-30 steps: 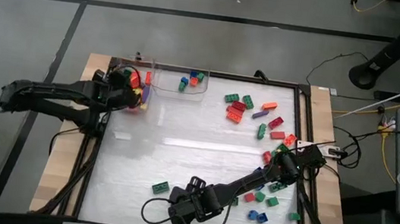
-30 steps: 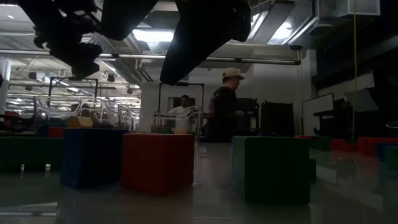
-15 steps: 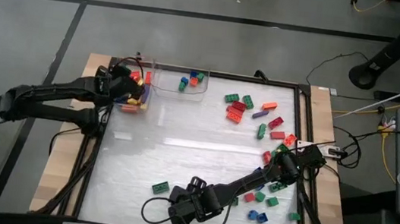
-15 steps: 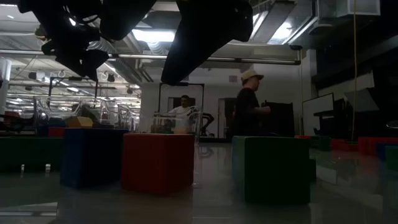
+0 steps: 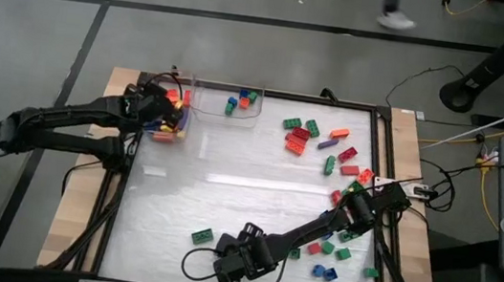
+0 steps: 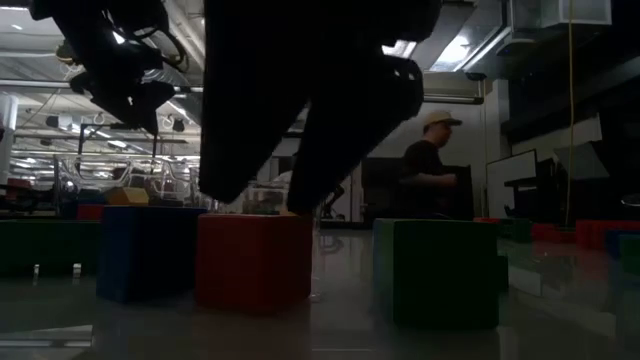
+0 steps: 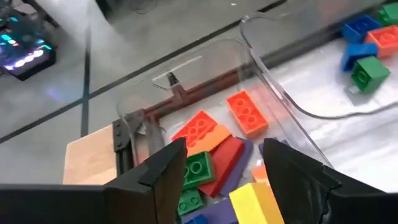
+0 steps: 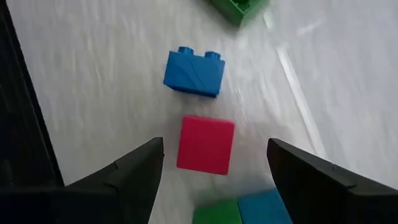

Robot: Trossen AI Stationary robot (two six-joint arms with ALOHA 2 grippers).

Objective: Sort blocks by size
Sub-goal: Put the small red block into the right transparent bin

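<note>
The left pincer (image 5: pixel 161 111) is held over a clear bin (image 5: pixel 172 131) at the table's (image 5: pixel 226 196) far left corner. Its fingers (image 7: pixel 163 167) are spread apart with nothing between them. Below them, in the left wrist view, the bin (image 7: pixel 273 87) is seen to hold long blocks: two orange ones (image 7: pixel 247 112), a red one (image 7: pixel 227 158), a green one (image 7: pixel 196 171), a yellow one (image 7: pixel 252 202) and a purple one.

A second clear bin (image 5: pixel 226 101) stands just beside the first along the far edge, and short blue, green and orange blocks (image 5: pixel 238 101) lie in it.

The right pincer (image 5: pixel 349 211) is lowered near the middle of the table's near edge, among loose blocks. Its fingers (image 8: pixel 137 168) are wide open and empty. Between them on the table, in the right wrist view, a red square block (image 8: pixel 205 144) is seen, with a blue block (image 8: pixel 193 71) just beyond it and apart from it.

A loose cluster of red, green, orange and purple blocks (image 5: pixel 315 139) is spread over the far right part of the table. More blocks (image 5: pixel 330 252) lie near the near right corner, and one green block (image 5: pixel 202 236) lies alone near the near edge.

A person (image 6: pixel 430 175) is seen in the room behind the table.
</note>
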